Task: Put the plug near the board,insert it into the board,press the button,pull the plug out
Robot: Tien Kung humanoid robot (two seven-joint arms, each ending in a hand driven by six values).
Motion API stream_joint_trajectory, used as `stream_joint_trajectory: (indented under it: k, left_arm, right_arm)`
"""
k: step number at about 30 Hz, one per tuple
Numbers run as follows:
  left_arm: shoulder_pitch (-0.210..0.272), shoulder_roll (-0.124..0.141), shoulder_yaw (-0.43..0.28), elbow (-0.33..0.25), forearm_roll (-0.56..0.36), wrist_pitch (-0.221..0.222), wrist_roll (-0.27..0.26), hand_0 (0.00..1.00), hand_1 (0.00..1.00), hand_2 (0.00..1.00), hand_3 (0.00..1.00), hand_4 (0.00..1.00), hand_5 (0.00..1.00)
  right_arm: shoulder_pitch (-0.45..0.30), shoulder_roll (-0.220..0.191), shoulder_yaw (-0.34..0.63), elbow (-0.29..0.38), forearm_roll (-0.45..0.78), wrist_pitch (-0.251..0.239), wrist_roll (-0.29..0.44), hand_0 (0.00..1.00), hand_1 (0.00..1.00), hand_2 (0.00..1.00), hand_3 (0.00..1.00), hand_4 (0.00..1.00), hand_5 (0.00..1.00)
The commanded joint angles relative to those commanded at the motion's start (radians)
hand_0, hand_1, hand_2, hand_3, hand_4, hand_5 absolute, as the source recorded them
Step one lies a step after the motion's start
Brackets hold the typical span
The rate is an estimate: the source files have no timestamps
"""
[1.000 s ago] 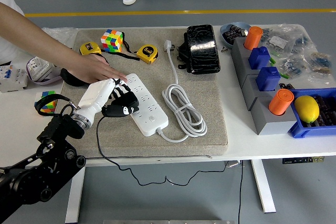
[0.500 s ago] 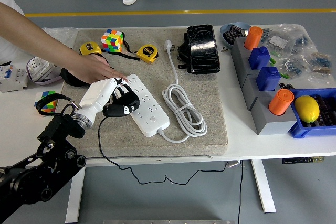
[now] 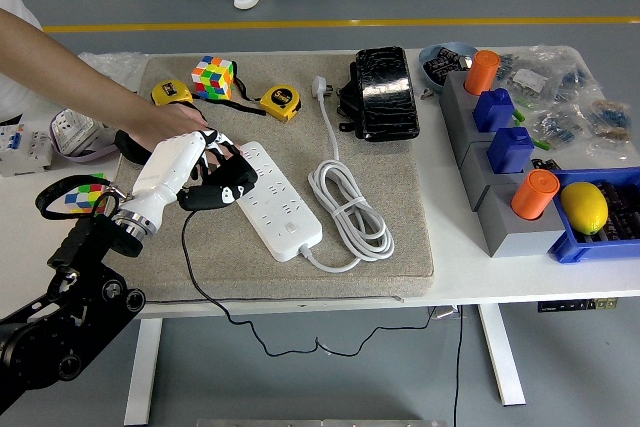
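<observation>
A white table (image 3: 60,257) stands on a grey floor crossed by a yellow line (image 3: 340,21); beyond its far edge, shoes of seated people show. A beige felt mat (image 3: 400,197) covers the table's middle. No print or label is sharp enough to read.

On the mat lie one white power strip (image 3: 280,202) with its coiled white cord (image 3: 352,209), one black pouch (image 3: 383,92), two yellow tape measures (image 3: 281,102) and one colour cube (image 3: 213,76); a second cube (image 3: 85,195) sits off the mat near the left edge. Along the right edge stand grey blocks (image 3: 490,197) carrying two orange cylinders (image 3: 536,193) and two blue caps (image 3: 510,149), and a blue bin (image 3: 575,247) with a lemon (image 3: 584,206).

The left hand (image 3: 195,179) is clenched around the black plug (image 3: 218,193), held just beside the strip's left end, touching or barely clear of it; its thin black cable (image 3: 200,292) trails over the near edge. A person's hand (image 3: 172,119) reaches in from the far left, fingers resting by the strip's far end.
</observation>
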Motion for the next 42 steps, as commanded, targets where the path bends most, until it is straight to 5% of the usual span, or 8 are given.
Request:
stream_joint_trajectory:
  k: [10,11,16,17,21,23,36,42]
  left_arm:
    - [0.004,-0.002,-0.024,0.108,-0.008,0.005,-0.021,0.185,0.209,0.282,0.478,0.685,0.107]
    - [0.003,-0.004,-0.023,0.113,-0.008,0.004,-0.021,0.236,0.303,0.399,0.520,0.819,0.212]
    - [0.003,-0.008,-0.022,0.135,-0.003,0.004,-0.023,0.236,0.303,0.399,0.520,0.819,0.212]
    - [0.003,-0.008,-0.021,0.137,-0.001,0.003,-0.022,0.328,0.440,0.476,0.533,0.907,0.306]
    - [0.004,-0.007,-0.025,0.145,0.008,0.003,-0.018,0.328,0.440,0.476,0.533,0.907,0.306]
    - [0.006,-0.006,-0.027,0.144,0.010,0.006,-0.020,0.383,0.514,0.528,0.551,0.954,0.346]
    - [0.026,0.005,-0.062,0.107,0.025,-0.001,-0.009,0.427,0.571,0.577,0.592,0.998,0.434]
    - [0.049,0.012,-0.122,0.043,-0.110,-0.005,-0.083,0.414,0.552,0.567,0.581,0.998,0.468]
  right_arm:
    - [0.001,0.001,0.001,0.000,0.000,0.000,0.000,0.551,0.591,0.544,0.513,0.869,0.373]
    - [0.001,0.001,0.001,0.000,0.000,0.000,0.000,0.553,0.591,0.544,0.513,0.868,0.373]
    - [-0.001,0.001,0.002,0.000,-0.001,0.000,0.000,0.553,0.591,0.544,0.513,0.868,0.373]
    - [-0.001,0.001,0.001,0.000,0.000,0.000,0.000,0.552,0.591,0.544,0.512,0.868,0.372]
    - [-0.002,0.002,0.000,-0.001,0.000,0.001,0.000,0.552,0.591,0.544,0.512,0.868,0.372]
    - [-0.002,0.002,0.001,0.000,0.000,0.001,0.000,0.551,0.591,0.544,0.512,0.868,0.373]
    - [-0.001,0.001,0.002,0.000,-0.001,0.001,0.001,0.551,0.591,0.544,0.512,0.867,0.371]
    - [-0.001,0.003,-0.002,-0.003,0.000,0.001,-0.001,0.551,0.591,0.544,0.512,0.867,0.371]
